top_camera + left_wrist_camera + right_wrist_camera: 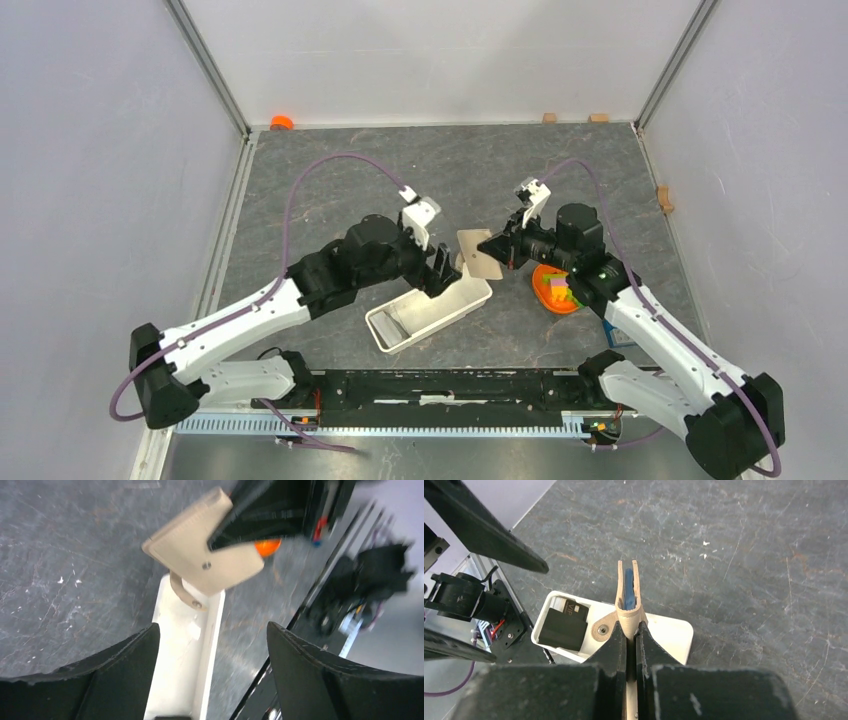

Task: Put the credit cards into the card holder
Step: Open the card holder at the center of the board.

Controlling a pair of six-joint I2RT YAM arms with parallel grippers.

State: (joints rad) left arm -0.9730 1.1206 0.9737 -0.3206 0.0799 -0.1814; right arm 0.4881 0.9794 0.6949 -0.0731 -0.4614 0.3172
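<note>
— Right tool is pinched shut on the closed end of the tan card holder. It holds it out above one end of the white tray, with the mouth pointing away from the tool. And the other one?

— Left tool stands wide with nothing between its fingers. It hovers over the tray's length, just short of the holder. A blue card sits between the holder's two leaves.

— Where are the other cards?

— Dark cards, seemingly two overlapping, lie inside the tray at the end opposite the holder.

— How should the next pick go?

— I'd judge the left tool should drop to that end and take one card by a short edge, so that most of it sticks out. Then it should bring the card edge-on to the mouth. The right tool ought to hold steady, since any twist would misalign that narrow slot. Mind the strap with its snap, which dangles toward the tray and could catch a card.

— Anything readable?

— "VIP" on one dark card in the tray. No brand shows on the holder, and the blue card's face is hidden.
</note>
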